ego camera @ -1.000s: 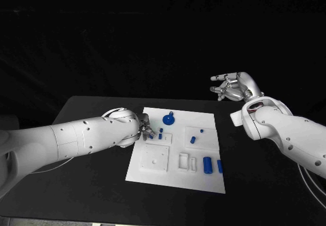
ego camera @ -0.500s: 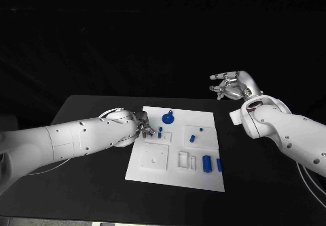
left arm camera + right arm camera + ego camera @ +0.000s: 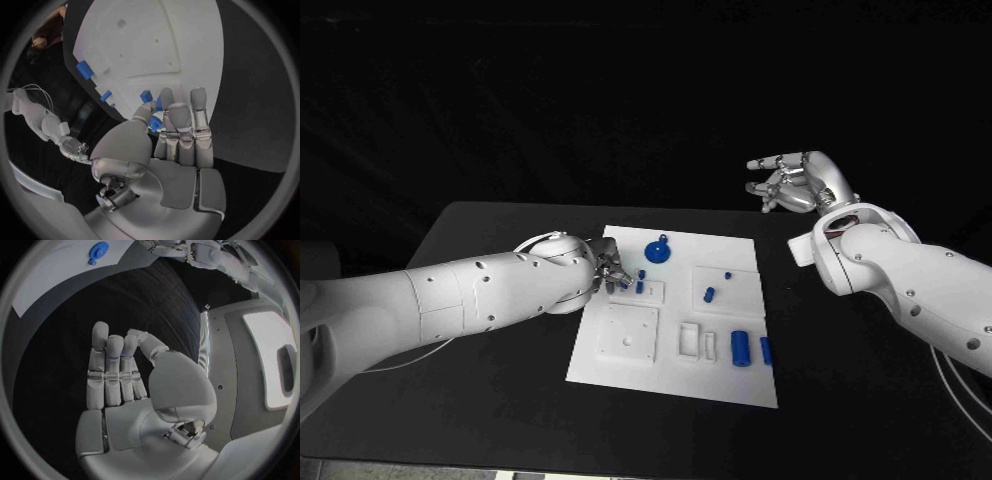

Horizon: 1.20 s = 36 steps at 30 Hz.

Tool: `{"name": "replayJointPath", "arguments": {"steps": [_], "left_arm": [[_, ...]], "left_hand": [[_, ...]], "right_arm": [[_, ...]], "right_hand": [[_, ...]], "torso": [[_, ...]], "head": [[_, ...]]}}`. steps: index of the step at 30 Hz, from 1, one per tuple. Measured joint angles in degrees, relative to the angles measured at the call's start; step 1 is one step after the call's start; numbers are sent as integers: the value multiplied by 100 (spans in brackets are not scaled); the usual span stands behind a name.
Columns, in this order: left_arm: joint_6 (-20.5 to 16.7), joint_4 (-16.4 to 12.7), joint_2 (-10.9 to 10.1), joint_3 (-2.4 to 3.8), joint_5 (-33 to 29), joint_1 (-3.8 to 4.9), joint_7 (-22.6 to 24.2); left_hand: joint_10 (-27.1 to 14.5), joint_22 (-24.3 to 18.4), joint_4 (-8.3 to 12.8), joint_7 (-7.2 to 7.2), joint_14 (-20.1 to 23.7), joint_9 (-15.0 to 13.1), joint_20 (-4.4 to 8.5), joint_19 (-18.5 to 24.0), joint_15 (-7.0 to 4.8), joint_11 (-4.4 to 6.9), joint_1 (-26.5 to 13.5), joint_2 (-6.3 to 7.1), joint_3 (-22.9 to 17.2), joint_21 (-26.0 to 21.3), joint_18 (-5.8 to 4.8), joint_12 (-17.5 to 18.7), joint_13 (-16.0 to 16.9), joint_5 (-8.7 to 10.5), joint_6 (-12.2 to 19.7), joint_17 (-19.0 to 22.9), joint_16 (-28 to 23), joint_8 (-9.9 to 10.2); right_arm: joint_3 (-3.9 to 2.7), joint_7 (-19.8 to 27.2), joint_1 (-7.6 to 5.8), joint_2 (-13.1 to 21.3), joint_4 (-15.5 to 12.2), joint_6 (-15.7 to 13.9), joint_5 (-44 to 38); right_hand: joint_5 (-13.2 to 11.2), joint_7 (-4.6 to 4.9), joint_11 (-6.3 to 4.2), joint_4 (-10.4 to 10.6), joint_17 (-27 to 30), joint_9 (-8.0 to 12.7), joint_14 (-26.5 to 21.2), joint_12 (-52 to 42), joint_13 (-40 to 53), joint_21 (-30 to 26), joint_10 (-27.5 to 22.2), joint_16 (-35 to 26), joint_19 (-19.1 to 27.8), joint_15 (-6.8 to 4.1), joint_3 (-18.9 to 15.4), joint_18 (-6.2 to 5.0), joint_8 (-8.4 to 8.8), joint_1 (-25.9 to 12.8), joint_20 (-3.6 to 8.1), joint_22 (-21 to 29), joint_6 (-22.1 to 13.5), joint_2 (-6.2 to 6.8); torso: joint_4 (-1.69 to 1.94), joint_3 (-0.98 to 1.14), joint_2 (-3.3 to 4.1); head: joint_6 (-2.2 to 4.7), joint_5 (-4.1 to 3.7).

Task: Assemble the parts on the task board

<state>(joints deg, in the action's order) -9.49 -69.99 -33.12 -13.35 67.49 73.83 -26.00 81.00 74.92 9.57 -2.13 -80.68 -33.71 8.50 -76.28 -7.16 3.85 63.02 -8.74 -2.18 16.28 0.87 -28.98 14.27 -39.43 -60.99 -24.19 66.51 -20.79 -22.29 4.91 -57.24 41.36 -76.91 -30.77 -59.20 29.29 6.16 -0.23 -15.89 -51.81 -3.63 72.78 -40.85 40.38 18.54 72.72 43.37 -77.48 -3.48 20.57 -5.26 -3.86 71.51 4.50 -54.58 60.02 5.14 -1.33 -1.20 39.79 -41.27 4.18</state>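
Note:
The white task board (image 3: 669,376) lies in the middle of the black table. My left hand (image 3: 596,268) hovers over the board's left edge and pinches a small blue piece (image 3: 154,123) between thumb and fingers (image 3: 178,125). Right beside it a small blue peg (image 3: 640,288) stands in the board. A blue round disc (image 3: 658,251) lies near the far edge, two small blue pegs (image 3: 710,294) sit mid-board, and two blue cylinders (image 3: 740,348) lie at the near right. My right hand (image 3: 795,183) is raised beyond the table's far right, fingers loosely bent, holding nothing.
A square recess (image 3: 629,333) and a narrow slot (image 3: 694,340) lie in the board's near half. My right forearm (image 3: 906,280) stretches over the table's right side. Bare black table (image 3: 488,380) surrounds the board.
My left hand has shifted slightly at the board's left edge, still pinching the blue piece. The right hand has stayed where it was.

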Motion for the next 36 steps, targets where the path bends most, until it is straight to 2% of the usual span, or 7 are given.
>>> {"name": "replayJointPath", "arguments": {"steps": [28, 36], "left_arm": [[91, 58, 7, 6, 68, -27, -18], [123, 56, 1, 10, 87, -26, -22]], "left_hand": [[8, 1, 14, 0, -8, 14, 0, 0, 11, -9, -24, 24, -13, 0, 0, 0, 0, 18, 0, -5, 0, -13], [9, 3, 14, 0, -8, 9, 0, 1, 12, -9, -23, 22, -12, 0, 0, 0, 0, -2, 0, -23, 0, -12]], "right_arm": [[0, -8, 5, 0, 16, 47, 1], [0, -9, 5, -4, 20, 63, 0]], "right_hand": [[22, -20, -9, 16, 0, 0, 0, -20, 1, -45, 9, 23, -21, 0, 16, 1, 0, 0, 21, -47, 20, 0], [22, -19, -9, -1, -1, 0, 0, -19, 1, -79, 9, 23, -42, 0, 32, 1, 0, 0, -1, -74, 19, 0]], "torso": [[9, -1, -1], [2, -1, -1]], "head": [[-9, 1], [-8, 14]]}}
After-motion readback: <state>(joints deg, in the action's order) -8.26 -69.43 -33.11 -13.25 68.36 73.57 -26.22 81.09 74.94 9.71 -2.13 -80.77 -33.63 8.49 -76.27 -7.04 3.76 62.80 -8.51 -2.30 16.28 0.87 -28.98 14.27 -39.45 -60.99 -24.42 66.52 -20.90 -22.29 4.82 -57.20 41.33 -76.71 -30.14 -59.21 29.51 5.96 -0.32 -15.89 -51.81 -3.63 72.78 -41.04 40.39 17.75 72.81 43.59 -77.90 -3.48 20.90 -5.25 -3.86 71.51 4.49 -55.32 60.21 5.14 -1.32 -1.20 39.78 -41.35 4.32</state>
